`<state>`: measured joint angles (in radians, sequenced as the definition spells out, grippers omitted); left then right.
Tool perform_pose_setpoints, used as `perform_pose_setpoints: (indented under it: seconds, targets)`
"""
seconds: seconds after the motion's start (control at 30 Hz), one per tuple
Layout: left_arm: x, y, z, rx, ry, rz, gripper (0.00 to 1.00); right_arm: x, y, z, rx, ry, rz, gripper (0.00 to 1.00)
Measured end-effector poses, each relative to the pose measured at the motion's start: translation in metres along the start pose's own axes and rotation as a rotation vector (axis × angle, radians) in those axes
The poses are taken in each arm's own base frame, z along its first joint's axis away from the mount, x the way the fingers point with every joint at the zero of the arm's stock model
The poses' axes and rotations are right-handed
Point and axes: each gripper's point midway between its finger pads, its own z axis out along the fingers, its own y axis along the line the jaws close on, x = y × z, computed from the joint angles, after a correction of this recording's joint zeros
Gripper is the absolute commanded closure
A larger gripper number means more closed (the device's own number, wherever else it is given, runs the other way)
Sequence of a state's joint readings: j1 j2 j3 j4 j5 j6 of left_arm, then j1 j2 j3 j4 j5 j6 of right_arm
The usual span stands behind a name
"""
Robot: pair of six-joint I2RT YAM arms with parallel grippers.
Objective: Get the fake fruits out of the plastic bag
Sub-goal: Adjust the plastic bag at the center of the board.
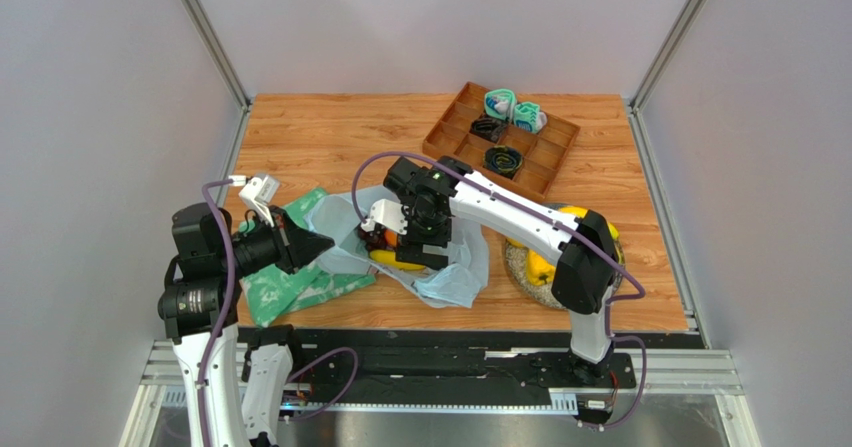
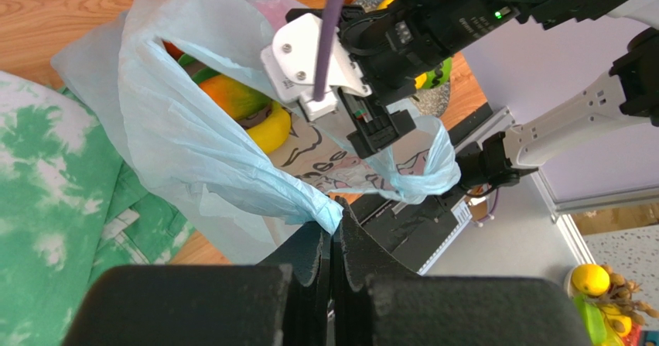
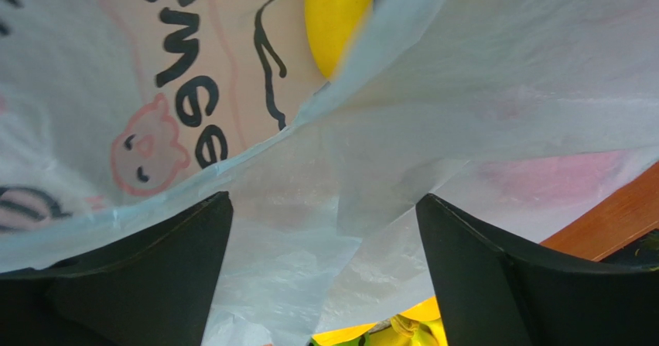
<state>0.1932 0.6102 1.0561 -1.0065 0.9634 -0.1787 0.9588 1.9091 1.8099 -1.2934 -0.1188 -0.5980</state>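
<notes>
The pale-blue plastic bag (image 1: 455, 272) with cartoon prints lies mid-table, its mouth held up. My left gripper (image 1: 322, 250) is shut on the bag's rim, which shows pinched between its tips in the left wrist view (image 2: 334, 220). Inside the bag (image 2: 193, 152) I see an orange-green fruit (image 2: 232, 98) and a yellow one (image 2: 271, 131). My right gripper (image 1: 385, 229) is open at the bag's mouth. In the right wrist view its fingers (image 3: 155, 268) stand wide apart, with bag film (image 3: 387, 114) between them and a yellow fruit (image 3: 332, 13) beyond.
A green-and-white cloth (image 1: 290, 287) lies under the bag on the left. A speckled plate (image 1: 517, 267) holding yellow fruits (image 1: 542, 265) sits at the right, under the right arm. A brown divided tray (image 1: 545, 152) with small items stands at the back right.
</notes>
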Motion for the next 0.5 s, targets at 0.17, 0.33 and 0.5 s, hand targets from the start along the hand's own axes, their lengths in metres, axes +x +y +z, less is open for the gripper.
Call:
perform_pose_setpoints:
  seconds: [0.17,0.33,0.5]
  targets:
    - [-0.001,0.0,0.0,-0.002,-0.003,0.001,1.0,0.014,-0.019,0.006,0.085,0.075,0.037,1.0]
    - [-0.009,-0.001,-0.001,-0.009,-0.016,0.018,1.0,0.032,-0.064,-0.013,0.201,0.081,0.133,1.0]
    - [-0.054,-0.019,-0.011,-0.007,-0.096,0.129,1.0,0.013,-0.13,-0.099,0.391,-0.138,0.237,1.0]
